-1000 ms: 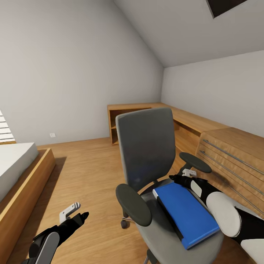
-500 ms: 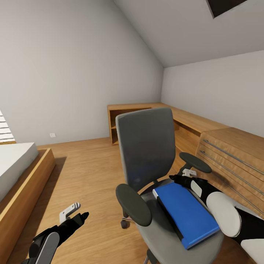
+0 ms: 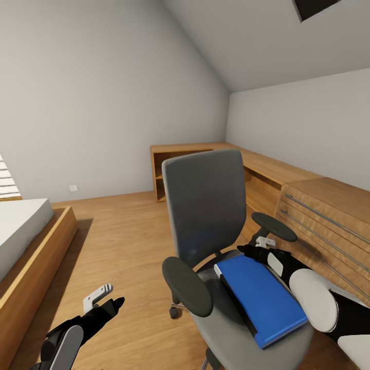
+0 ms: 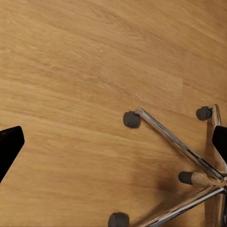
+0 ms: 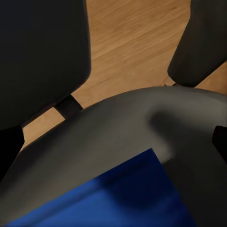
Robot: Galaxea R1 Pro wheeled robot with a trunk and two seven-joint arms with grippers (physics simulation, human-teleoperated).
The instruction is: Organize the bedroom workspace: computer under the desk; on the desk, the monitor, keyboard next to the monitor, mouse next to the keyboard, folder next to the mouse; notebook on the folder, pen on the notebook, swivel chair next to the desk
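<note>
The grey swivel chair (image 3: pixel 205 205) stands on the wooden floor in the middle of the head view, its back towards the far wall. A bright blue folder (image 3: pixel 259 298) lies flat on its seat. My right gripper (image 3: pixel 246 251) hovers open at the folder's far corner, beside the chair's right armrest (image 3: pixel 274 226). The right wrist view looks down on the folder (image 5: pixel 118 198) and the grey seat (image 5: pixel 142 118). My left gripper (image 3: pixel 114 295) hangs open low over the floor, left of the chair. The left wrist view takes in the chair's chrome base (image 4: pixel 189 151) and casters.
A light wooden drawer cabinet (image 3: pixel 329 226) stands close to the chair's right. A low wooden shelf unit (image 3: pixel 205 154) runs along the far wall and corner. A bed on a wooden frame (image 3: pixel 31 241) sits at the left. Open floor (image 3: pixel 128 236) lies between bed and chair.
The head view has tilted very slightly. The arms, the chair and the folder have not moved.
</note>
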